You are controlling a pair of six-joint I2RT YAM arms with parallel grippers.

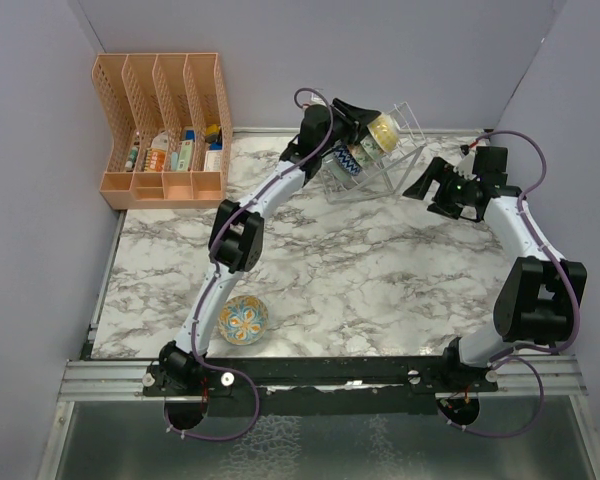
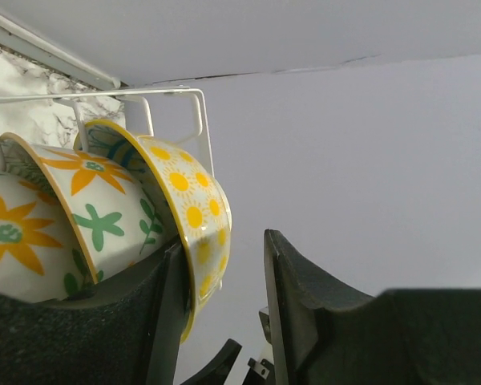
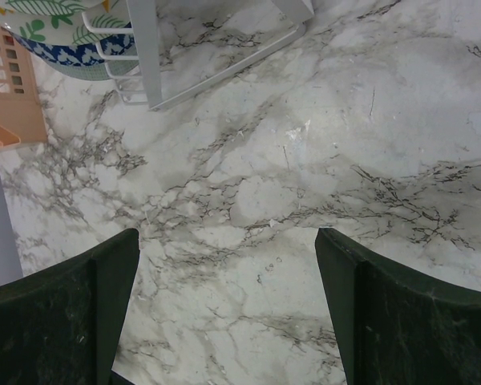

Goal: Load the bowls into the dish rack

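The dish rack (image 1: 395, 150) of thin white wire stands at the back of the marble table, with several bowls on edge in it. My left gripper (image 1: 365, 125) reaches into it from the left. In the left wrist view its jaws (image 2: 224, 245) are open around the rim of a yellow sun-pattern bowl (image 2: 188, 200). The rim rests against the left finger, with a clear gap to the right finger. A cream floral bowl (image 2: 104, 216) leans behind it under the rack wire (image 2: 200, 120). A blue-orange bowl (image 1: 243, 320) lies on the table beside the left arm. My right gripper (image 1: 430, 190) hangs open right of the rack, with nothing between its fingers (image 3: 227, 241).
An orange slotted organizer (image 1: 165, 130) with small items stands at the back left corner. Grey walls close in the table at the back and both sides. The right wrist view shows the rack's foot (image 3: 148, 48) and a blue-patterned bowl (image 3: 72, 50) at its top left.
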